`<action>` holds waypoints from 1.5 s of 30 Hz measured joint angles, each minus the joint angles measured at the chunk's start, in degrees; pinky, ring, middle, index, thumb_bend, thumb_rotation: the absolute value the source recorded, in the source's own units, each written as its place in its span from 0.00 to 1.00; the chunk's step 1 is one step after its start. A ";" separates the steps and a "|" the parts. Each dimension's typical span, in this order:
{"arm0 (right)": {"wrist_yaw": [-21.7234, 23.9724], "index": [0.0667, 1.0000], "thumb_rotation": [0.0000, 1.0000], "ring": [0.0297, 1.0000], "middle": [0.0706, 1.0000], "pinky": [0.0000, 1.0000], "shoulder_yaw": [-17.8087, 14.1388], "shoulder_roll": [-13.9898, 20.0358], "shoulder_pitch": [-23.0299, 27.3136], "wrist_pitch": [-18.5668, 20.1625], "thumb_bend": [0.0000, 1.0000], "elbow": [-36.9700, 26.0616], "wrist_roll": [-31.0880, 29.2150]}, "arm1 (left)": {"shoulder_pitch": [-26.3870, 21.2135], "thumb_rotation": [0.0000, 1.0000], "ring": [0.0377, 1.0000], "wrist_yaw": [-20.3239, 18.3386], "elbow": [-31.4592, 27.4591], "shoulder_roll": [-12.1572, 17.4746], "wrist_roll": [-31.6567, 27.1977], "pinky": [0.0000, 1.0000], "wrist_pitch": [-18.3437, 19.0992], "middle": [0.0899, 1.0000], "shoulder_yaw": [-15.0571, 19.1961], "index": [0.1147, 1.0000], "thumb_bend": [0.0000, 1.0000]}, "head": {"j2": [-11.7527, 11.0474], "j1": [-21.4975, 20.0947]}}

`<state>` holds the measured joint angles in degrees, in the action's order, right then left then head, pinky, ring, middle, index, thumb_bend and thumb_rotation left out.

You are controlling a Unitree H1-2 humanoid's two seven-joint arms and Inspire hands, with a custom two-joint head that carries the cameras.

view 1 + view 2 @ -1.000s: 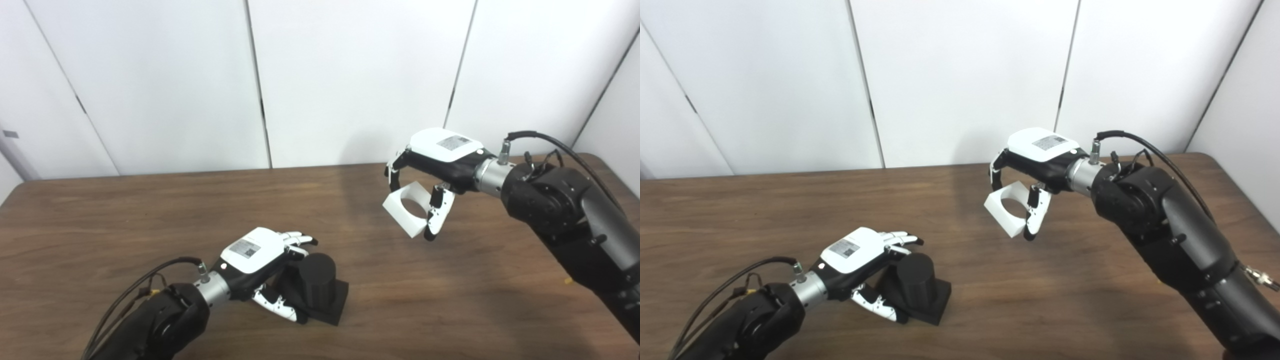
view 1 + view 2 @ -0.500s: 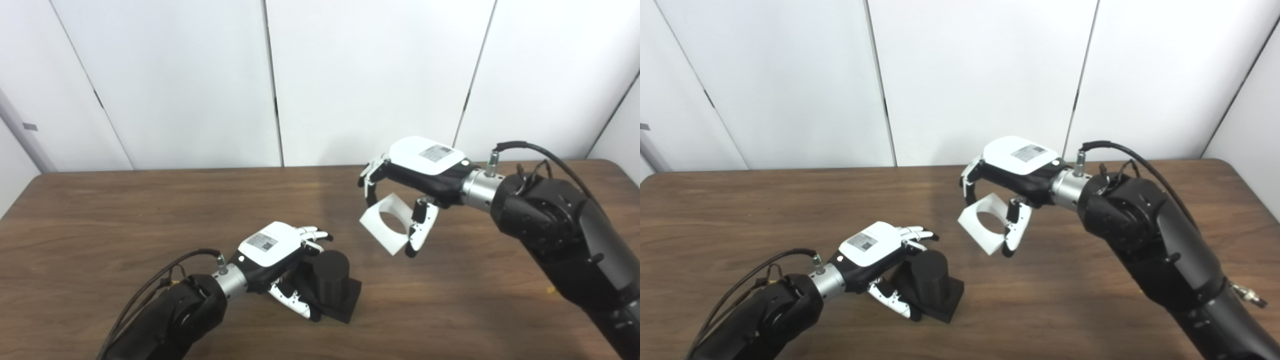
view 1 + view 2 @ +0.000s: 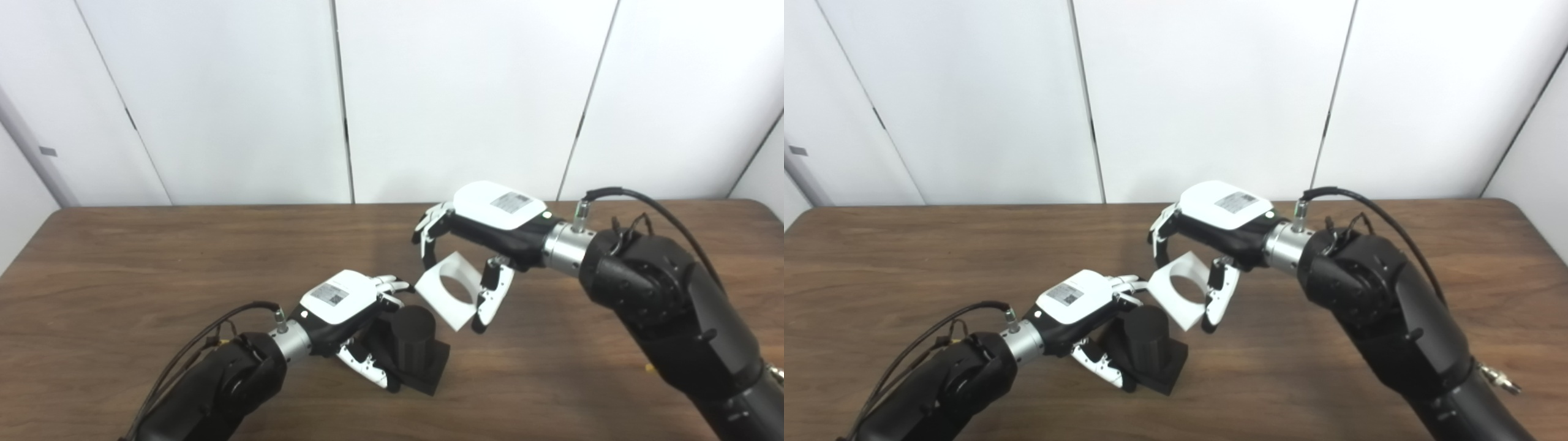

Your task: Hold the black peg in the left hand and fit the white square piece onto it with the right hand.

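White panel wall [image 3: 459,92] — brown wooden table [image 3: 122,257]

right hand [image 3: 490,226] carried leftward, white square piece [image 3: 447,293] now just beside black peg [image 3: 413,337]

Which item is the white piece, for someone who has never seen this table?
On the brown table, find the right hand, raised near the middle. The white piece is pinched in its fingers, tilted, just above and right of the black peg at the left hand. It is the only white block, flat and square with a round hole.
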<state>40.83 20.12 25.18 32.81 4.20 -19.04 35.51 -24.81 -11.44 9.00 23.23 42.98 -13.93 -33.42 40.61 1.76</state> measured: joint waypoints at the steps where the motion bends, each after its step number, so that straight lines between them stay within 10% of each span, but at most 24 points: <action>1: 0.00 0.44 0.14 0.85 0.75 0.79 0.11 -0.34 -0.10 -0.04 0.52 0.00 0.01 | -0.01 0.08 0.93 0.00 0.00 -0.01 0.00 0.84 0.03 0.91 -0.01 0.43 0.52 | 0.09 0.09; 45: -2.05 0.44 0.14 0.81 0.74 0.77 3.10 -5.32 -1.28 -2.29 0.52 6.50 1.06 | -0.03 0.08 0.94 -0.80 -0.79 -0.36 0.01 0.85 2.25 0.91 -0.28 0.43 0.52 | 0.44 0.44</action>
<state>38.77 23.22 19.86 31.53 1.91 -12.54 36.56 -24.84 -12.24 8.21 22.88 42.99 -11.68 -33.69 41.04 2.20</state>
